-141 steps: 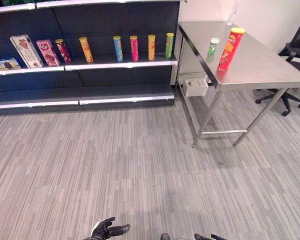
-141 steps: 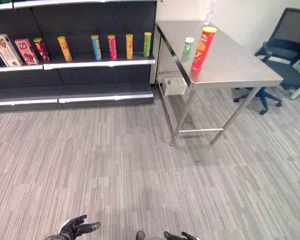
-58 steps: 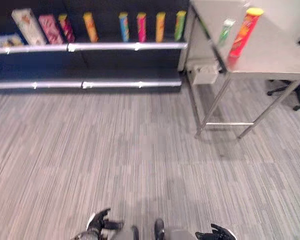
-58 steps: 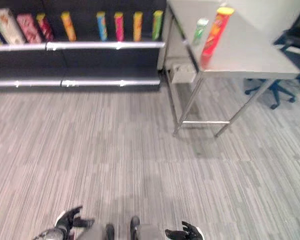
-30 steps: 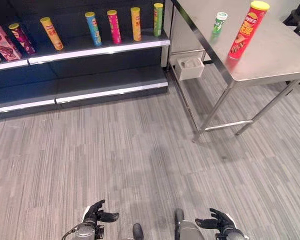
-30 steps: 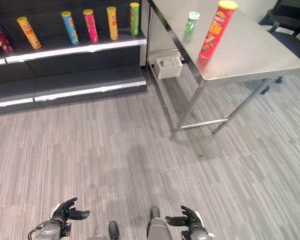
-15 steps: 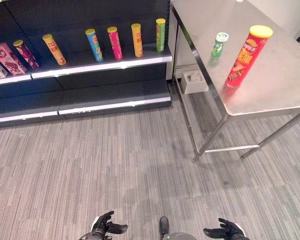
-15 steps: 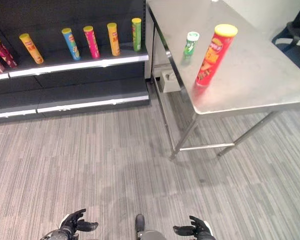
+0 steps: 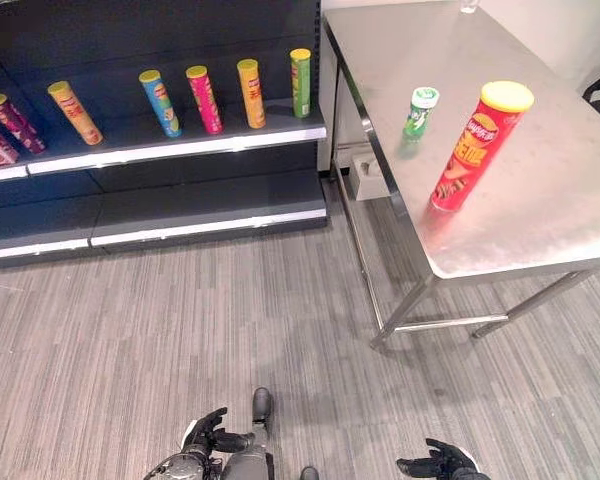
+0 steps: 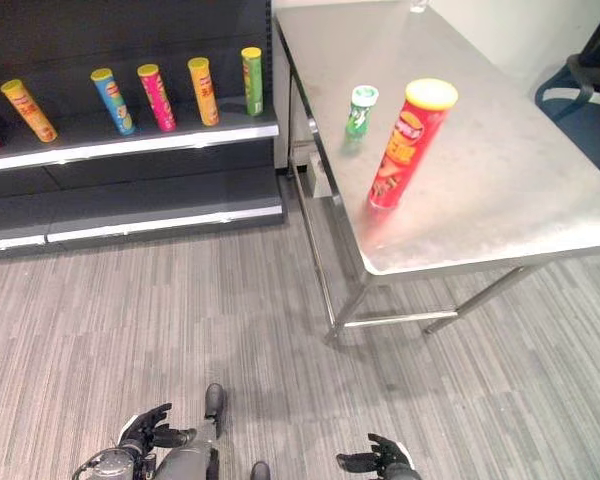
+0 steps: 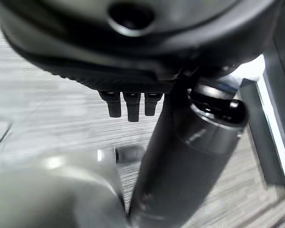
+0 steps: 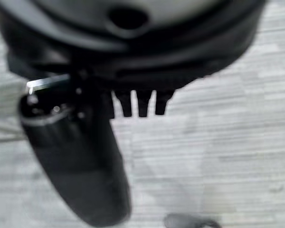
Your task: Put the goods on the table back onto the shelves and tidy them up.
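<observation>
Goods awaiting reshelving. Bottom of frame: left robot hand point(image 9: 208, 437) and right robot hand point(image 9: 438, 463), fingers loosely spread, holding nothing. Right, on tabletop point(image 9: 540, 215): tall red can point(image 9: 467, 146), small green can point(image 9: 417, 110), both upright. Upper left: shelf point(image 9: 180, 143) with row of standing cans point(image 9: 223, 96), evidently their destination.

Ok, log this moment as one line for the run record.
phase: approach | left hand: open, empty | right hand: open, empty | table: red can, green can standing | shelf: cans upright

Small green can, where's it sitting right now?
In the left eye view the small green can stands upright on the steel table, near its shelf-side edge, just behind and left of the tall red chip tube.
</observation>
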Robot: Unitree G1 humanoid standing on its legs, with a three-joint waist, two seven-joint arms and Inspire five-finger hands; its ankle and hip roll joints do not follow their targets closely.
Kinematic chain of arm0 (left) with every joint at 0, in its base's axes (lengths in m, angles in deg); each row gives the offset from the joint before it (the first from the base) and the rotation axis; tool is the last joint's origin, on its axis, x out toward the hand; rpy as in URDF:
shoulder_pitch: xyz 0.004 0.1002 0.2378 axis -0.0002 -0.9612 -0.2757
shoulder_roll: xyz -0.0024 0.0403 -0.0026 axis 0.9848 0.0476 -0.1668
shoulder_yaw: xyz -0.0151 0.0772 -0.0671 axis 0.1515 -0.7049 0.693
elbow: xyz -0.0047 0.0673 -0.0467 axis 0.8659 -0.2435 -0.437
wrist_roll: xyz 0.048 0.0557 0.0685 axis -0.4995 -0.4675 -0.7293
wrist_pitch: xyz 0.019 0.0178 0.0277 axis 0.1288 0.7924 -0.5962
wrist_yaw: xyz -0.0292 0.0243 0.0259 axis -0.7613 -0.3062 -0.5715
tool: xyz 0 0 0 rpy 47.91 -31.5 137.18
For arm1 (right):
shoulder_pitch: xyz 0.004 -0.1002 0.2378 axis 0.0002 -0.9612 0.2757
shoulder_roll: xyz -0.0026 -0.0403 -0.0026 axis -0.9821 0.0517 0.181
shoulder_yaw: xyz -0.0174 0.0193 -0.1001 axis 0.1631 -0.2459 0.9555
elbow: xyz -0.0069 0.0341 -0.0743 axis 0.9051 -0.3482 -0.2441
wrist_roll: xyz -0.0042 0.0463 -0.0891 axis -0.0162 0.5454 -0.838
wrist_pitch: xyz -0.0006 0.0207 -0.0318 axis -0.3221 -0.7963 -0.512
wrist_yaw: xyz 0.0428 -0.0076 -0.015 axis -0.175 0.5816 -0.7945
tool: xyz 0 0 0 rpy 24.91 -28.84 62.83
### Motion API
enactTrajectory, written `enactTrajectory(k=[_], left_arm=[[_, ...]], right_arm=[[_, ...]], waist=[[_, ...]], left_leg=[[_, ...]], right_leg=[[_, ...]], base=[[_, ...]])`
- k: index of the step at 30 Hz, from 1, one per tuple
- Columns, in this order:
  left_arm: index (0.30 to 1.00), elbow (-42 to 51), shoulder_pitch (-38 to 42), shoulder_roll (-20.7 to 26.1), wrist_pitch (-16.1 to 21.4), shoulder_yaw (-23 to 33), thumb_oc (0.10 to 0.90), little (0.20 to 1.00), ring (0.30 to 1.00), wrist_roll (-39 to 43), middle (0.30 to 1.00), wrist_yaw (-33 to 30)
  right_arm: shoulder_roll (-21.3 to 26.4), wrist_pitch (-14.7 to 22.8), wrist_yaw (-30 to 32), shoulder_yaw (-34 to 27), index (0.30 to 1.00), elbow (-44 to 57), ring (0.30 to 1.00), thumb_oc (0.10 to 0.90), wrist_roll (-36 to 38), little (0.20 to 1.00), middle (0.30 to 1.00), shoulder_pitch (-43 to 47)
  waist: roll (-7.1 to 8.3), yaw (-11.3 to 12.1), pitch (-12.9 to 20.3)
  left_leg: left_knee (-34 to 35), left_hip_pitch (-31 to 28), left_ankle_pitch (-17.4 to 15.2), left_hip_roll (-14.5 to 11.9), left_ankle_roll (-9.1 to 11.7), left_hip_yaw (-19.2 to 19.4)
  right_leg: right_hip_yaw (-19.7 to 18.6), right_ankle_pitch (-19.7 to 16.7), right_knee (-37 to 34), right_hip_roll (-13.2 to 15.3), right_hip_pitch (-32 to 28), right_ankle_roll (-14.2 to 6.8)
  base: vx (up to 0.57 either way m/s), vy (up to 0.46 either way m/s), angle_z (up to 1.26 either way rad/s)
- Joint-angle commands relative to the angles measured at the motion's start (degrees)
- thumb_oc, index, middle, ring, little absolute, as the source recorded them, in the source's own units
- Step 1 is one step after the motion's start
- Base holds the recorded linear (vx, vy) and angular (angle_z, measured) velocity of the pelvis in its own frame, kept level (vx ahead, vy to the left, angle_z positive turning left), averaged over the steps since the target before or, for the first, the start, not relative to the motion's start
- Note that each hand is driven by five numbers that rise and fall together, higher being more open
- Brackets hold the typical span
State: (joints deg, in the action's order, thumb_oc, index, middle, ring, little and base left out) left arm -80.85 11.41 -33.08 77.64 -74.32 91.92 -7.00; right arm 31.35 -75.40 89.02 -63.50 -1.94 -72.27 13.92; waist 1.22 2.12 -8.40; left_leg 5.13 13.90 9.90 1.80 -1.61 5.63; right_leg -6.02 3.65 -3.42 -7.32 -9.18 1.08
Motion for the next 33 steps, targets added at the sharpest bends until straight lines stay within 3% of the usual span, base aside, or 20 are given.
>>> enactTrajectory(k=[1, 5, 6, 8, 9, 12, 14, 17, 25, 30, 32, 33], left_arm=[[0.900, 0.06, 1.43, 0.63, 2.23, -0.64, 0.800, 0.900, 0.900, -0.25, 0.900, -0.95], [0.900, -0.03, 2.38, 1.71, 1.95, -0.17, 0.800, 0.900, 0.900, -0.13, 0.900, -1.10], [0.900, 0.22, 3.09, 2.80, 1.93, 0.44, 0.800, 0.900, 0.900, 0.34, 0.900, -1.36], [0.900, 0.38, 3.23, 3.23, 1.93, 0.77, 0.800, 0.900, 0.900, 0.28, 0.900, -1.46], [0.900, 1.00, 3.76, 3.76, 2.09, 0.96, 0.800, 0.900, 0.900, 0.89, 0.900, -1.70], [0.900, 1.13, 3.78, 4.08, 1.95, 0.89, 0.800, 0.900, 0.900, 0.76, 0.900, -1.74], [0.900, 0.89, 3.99, 4.32, 1.90, 0.54, 0.800, 0.900, 0.900, 0.70, 0.900, -1.69], [0.900, -0.21, 4.12, 4.15, 1.58, -0.06, 0.800, 0.900, 0.900, 0.11, 0.900, -1.34], [0.900, -2.08, 3.19, 2.72, 1.43, -0.33, 0.800, 0.900, 0.900, -1.34, 0.900, -0.81], [0.900, -2.07, 2.83, 2.87, 1.48, 1.11, 0.800, 0.900, 0.900, -0.15, 0.900, -0.72], [0.900, -2.00, 2.80, 3.54, 1.33, 2.11, 0.800, 0.900, 0.900, -0.76, 0.900, -0.22], [0.900, -1.91, 2.72, 3.61, 1.44, 2.93, 0.800, 0.900, 0.900, -2.31, 0.900, -0.07]], right_arm=[[2.46, 0.46, 0.87, -1.04, 0.900, 2.70, 0.900, 0.800, -0.87, 0.900, 0.900, -2.80], [1.65, 0.50, 0.69, -1.00, 0.900, 2.81, 0.900, 0.800, -0.61, 0.900, 0.900, -2.07], [1.37, 0.51, 0.66, -0.98, 0.900, 3.38, 0.900, 0.800, -0.14, 0.900, 0.900, -1.32], [1.20, 0.49, 0.69, -0.79, 0.900, 3.85, 0.900, 0.800, -0.32, 0.900, 0.900, -1.04], [0.85, 0.59, 0.80, -0.04, 0.900, 4.62, 0.900, 0.800, -0.49, 0.900, 0.900, -0.41], [0.20, 0.54, 0.85, 0.43, 0.900, 4.74, 0.900, 0.800, -0.61, 0.900, 0.900, -0.73], [0.10, 0.55, 0.77, 0.79, 0.900, 4.51, 0.900, 0.800, -0.60, 0.900, 0.900, -0.92], [0.23, 0.53, 0.62, 0.88, 0.900, 3.31, 0.900, 0.800, -0.02, 0.900, 0.900, -1.62], [0.88, 0.86, 0.93, -1.22, 0.900, 2.70, 0.900, 0.800, 2.07, 0.900, 0.900, -2.69], [3.01, 2.28, 3.31, -10.84, 0.900, 2.91, 0.900, 0.800, 9.54, 0.900, 0.900, -4.36], [5.63, 3.20, 4.03, -15.59, 0.900, 8.55, 0.900, 0.800, 11.28, 0.900, 0.900, -6.22], [9.90, 4.40, 4.51, -18.34, 0.900, 21.23, 0.900, 0.800, 8.12, 0.900, 0.900, -9.33]], waist=[[-1.37, 1.22, 0.31], [-0.78, 1.50, 1.60], [-0.57, 1.22, 1.41], [-0.47, 1.08, 1.15], [-0.37, 0.87, 0.29], [-0.01, 0.97, 0.61], [0.40, 0.23, 0.98], [1.06, -0.55, 0.79], [1.63, -1.52, 2.16], [1.20, -3.60, 3.16], [0.97, -4.65, 3.51], [0.79, -5.63, 3.44]], left_leg=[[-2.35, -4.23, -4.04, -5.76, 9.27, 1.12], [-2.03, -6.61, -5.83, -5.71, 7.83, 4.08], [-1.74, -8.44, -7.05, -5.51, 6.62, 5.72], [-1.31, -9.56, -7.58, -5.46, 6.21, 6.71], [-0.98, -10.74, -7.89, -5.80, 5.90, 8.19], [-0.74, -11.91, -8.47, -6.13, 5.97, 9.90], [-0.62, -12.55, -9.20, -5.71, 5.76, 10.67], [-1.28, -12.80, -10.51, -4.24, 4.99, 9.78], [-0.13, -14.87, -10.97, -4.53, 5.58, 9.92], [-0.13, -16.38, -12.07, -4.85, 5.82, 11.65], [-0.13, -16.86, -12.38, -4.99, 5.97, 12.51], [-0.38, -17.45, -12.76, -4.97, 6.10, 13.32]], right_leg=[[0.56, 7.60, 2.86, 9.05, 3.49, -11.48], [-0.17, 7.55, 6.30, 11.39, 6.13, -13.38], [-0.85, 6.69, 11.35, 12.11, 9.15, -14.32], [-1.27, 6.07, 13.08, 12.22, 10.47, -14.81], [-0.83, 4.05, 16.37, 12.54, 13.79, -15.44], [2.61, 2.85, 14.68, 13.10, 14.97, -14.76], [4.66, 1.86, 11.84, 11.24, 16.61, -13.82], [4.90, 1.49, 7.77, 9.49, 15.51, -13.50], [5.57, 0.57, 3.86, 8.04, 12.73, -13.14], [4.83, 1.13, 3.02, 7.51, 11.19, -13.31], [4.64, 1.36, 3.31, 7.60, 11.07, -13.54], [4.36, 1.76, 3.88, 7.70, 10.99, -13.82]], base=[[0.22, 0.204, -1.02], [0.13, 0.157, -0.76], [0.10, 0.174, -0.34], [0.07, 0.159, -0.34], [0.03, 0.122, -0.30], [0.06, 0.089, -0.66], [0.09, 0.041, -0.62], [0.07, 0.020, 0.11], [0.08, -0.007, 0.09], [0.09, 0.023, -0.16], [0.09, 0.032, -0.19], [0.06, 0.042, -0.12]])
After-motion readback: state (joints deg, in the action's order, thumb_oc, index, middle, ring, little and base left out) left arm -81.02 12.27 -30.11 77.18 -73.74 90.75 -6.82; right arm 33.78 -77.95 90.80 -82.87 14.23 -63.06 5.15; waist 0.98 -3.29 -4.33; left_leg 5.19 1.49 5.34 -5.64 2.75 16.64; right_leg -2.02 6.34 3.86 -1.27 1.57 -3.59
